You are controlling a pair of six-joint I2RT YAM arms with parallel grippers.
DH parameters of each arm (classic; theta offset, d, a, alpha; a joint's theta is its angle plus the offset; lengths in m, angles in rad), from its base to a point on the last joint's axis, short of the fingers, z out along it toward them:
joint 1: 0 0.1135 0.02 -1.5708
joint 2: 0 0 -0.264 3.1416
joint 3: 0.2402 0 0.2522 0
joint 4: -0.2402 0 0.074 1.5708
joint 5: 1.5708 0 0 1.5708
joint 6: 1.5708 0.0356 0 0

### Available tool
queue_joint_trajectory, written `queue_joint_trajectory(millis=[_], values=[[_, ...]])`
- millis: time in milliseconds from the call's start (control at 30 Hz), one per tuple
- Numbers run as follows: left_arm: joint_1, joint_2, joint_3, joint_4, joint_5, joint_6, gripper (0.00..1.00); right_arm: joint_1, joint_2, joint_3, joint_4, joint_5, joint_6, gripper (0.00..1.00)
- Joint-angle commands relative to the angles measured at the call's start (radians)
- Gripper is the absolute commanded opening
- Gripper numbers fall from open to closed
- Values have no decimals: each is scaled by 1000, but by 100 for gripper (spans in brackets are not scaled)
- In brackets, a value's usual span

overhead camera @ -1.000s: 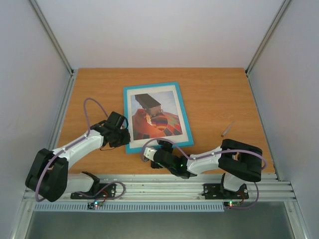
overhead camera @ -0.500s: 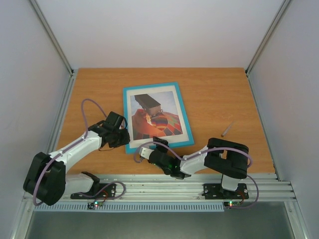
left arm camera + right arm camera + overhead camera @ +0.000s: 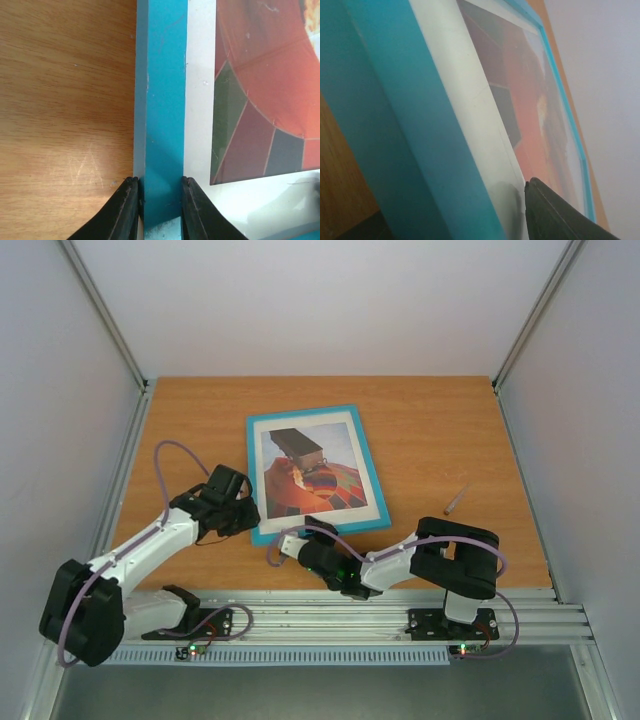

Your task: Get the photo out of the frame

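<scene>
The turquoise frame (image 3: 302, 412) lies on the wooden table with its near edge raised and the photo (image 3: 310, 475) of the orange-red balloon inside it, behind a white mount. My left gripper (image 3: 243, 512) is shut on the frame's left bar near the near-left corner. In the left wrist view both fingers of that gripper (image 3: 159, 200) press the blue bar (image 3: 162, 100), with the photo (image 3: 260, 75) to the right. My right gripper (image 3: 297, 543) straddles the frame's near bar (image 3: 405, 125). One dark finger (image 3: 555, 215) sits over the white mount beside the photo (image 3: 530, 100). Whether it presses does not show.
A small pen-like stick (image 3: 457, 499) lies on the table to the right of the frame. White walls and metal rails close in the table on three sides. The arms' bases sit on the rail (image 3: 320, 615) at the near edge.
My right arm has reached left and forward onto the frame's near bar, and its jaws have narrowed. The left arm's elbow has swung outward while its grip stays. The frame's near edge has risen a little.
</scene>
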Motion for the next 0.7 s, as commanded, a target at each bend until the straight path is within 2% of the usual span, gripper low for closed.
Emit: queue_joint_trajectory(millis=[0, 233, 400, 667], values=[[2, -97, 22, 67, 1, -65, 0, 7, -64, 44, -47, 17, 7, 47], [10, -174, 70, 19, -45, -78, 1, 6, -140, 70, -134, -14, 0, 16], [39, -242, 100, -26, -77, -73, 7, 6, -146, 88, -110, -9, -52, 1], [109, -429, 141, -131, -140, -39, 35, 3, -214, 126, -144, -46, -83, 1]])
